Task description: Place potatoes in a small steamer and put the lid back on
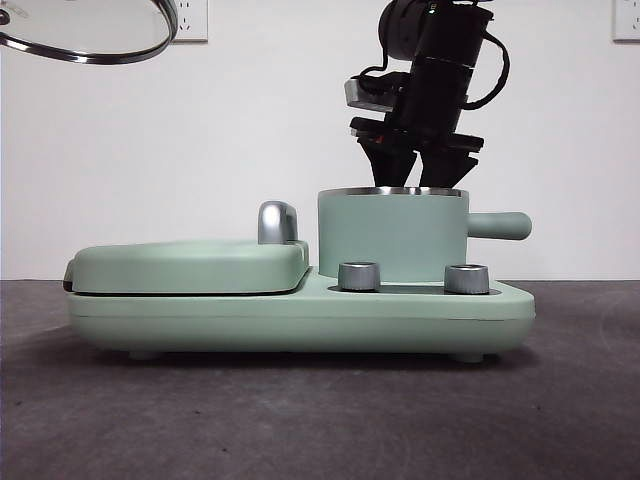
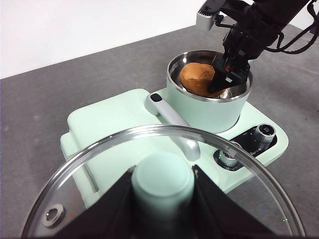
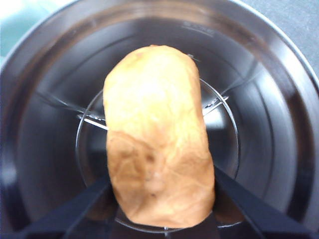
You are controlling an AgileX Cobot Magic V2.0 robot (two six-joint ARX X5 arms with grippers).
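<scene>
1. No readable text, brand or number anywhere.
2. Faint white markings on the dark control panel (image 2: 249, 144) beside the dials (image 2: 263, 133), too small and blurred to make out.
3. A faint marking on the small steamer's inner wall, too blurred to read; nothing printed on the lid (image 2: 164, 184) or the wall sockets (image 1: 190, 20).

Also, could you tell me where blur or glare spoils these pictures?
Right wrist view: the steamer walls are smeared and streaked with reflections, the potato washed out on top. Left wrist view: the lid knob is soft, its glass faintly glaring. Front view: sharp, evenly lit.
</scene>
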